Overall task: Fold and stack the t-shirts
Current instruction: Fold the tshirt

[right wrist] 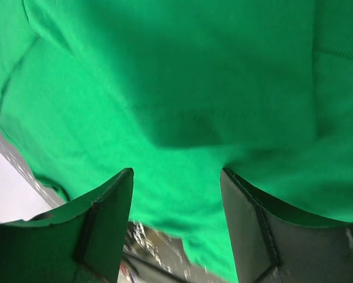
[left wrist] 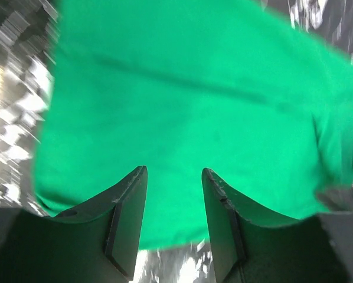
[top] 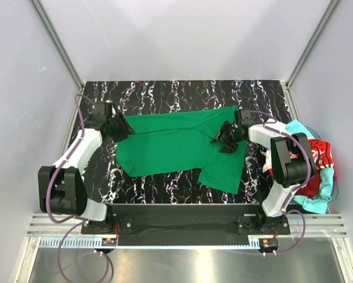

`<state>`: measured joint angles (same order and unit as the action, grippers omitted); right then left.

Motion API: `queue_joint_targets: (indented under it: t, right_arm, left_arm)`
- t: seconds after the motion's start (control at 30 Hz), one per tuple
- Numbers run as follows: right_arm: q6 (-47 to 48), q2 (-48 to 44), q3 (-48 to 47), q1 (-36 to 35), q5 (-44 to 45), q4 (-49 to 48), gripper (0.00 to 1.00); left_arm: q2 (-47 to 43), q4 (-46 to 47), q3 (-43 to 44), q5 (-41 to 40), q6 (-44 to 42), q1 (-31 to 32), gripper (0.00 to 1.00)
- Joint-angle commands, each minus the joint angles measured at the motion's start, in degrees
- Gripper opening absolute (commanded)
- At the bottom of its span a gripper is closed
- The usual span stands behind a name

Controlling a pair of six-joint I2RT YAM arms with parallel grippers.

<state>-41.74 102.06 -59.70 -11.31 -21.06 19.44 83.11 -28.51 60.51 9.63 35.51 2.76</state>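
Note:
A bright green t-shirt lies spread across the black marbled table, folded partly along its length, one sleeve part hanging toward the front right. My left gripper is at its left edge, open, with green cloth just beyond the jaws. My right gripper is over its right part, open, above green cloth between the fingers. A pile with the red Coca-Cola shirt, the turquoise shirt and a bit of white cloth lies at the table's right edge.
Grey walls with metal frame posts enclose the table on three sides. The arm bases sit on a black bar at the near edge. The right arm's body stands between the green shirt and the pile.

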Motion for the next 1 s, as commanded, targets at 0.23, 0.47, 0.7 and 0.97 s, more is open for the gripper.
queue_joint_targets:
  t: [0.23, 0.47, 0.7, 0.97]
  right_arm:
    - [-7.7, 0.0, 2.7, -2.2, 8.0, -21.7, 0.65]
    - [-9.3, 0.2, -1.0, -2.3, 13.0, -13.5, 0.60]
    - [-10.4, -6.2, 4.4, -2.5, 13.9, -7.5, 0.64]
    - [-7.0, -15.7, 12.1, -2.4, 13.9, -0.9, 0.66]
  left_arm:
    - [-9.8, -2.9, -7.9, 2.0, -3.1, 2.8, 0.48]
    - [-11.1, -4.9, -7.6, 1.5, -6.2, 2.8, 0.48]
    - [-10.1, -3.5, -8.5, 2.8, -5.7, 2.8, 0.47]
    - [-6.9, -0.8, -10.6, 5.0, -4.0, 2.8, 0.44]
